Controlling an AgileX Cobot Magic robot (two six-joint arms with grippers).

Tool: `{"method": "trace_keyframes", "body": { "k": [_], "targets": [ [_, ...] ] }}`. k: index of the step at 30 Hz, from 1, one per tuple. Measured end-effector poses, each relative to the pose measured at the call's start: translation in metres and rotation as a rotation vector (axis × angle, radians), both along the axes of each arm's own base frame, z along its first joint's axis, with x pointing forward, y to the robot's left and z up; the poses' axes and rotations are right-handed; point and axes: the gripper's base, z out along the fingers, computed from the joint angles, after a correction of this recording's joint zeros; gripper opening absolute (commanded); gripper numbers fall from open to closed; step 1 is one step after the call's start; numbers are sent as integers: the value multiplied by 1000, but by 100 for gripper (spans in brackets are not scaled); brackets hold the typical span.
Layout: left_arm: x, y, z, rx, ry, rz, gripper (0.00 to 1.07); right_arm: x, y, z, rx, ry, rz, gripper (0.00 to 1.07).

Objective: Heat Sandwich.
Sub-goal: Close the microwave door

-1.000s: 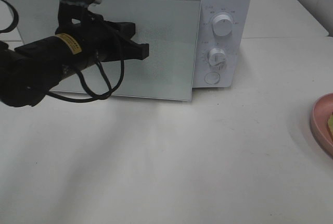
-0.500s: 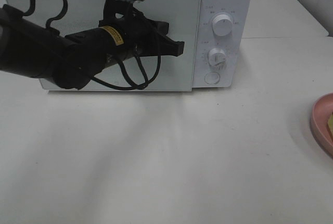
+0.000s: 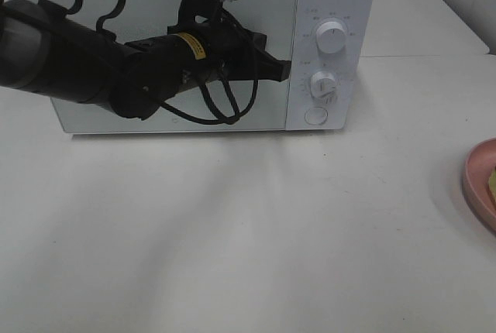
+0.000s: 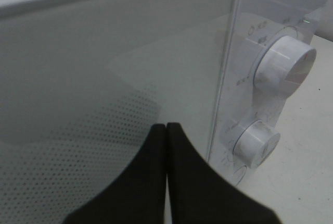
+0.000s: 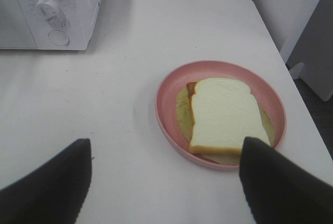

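The microwave door, ajar earlier, is now sitting flush; the clenched left claw is pressing it. The right claw is gaping above the sandwich on its plate, lower right. Dial markings are unreadable.

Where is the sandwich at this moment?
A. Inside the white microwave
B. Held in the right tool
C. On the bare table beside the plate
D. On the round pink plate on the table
D: the white-bread sandwich lies on the round pink plate, with the right tool open above it and holding nothing.
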Motion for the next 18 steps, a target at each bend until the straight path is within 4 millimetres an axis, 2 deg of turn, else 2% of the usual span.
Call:
{"method": "trace_keyframes", "body": {
  "k": [18],
  "targets": [
    [-3, 0, 8, 9, 54, 12, 0, 0, 0, 0, 0, 0, 0, 75]
  ]
}}
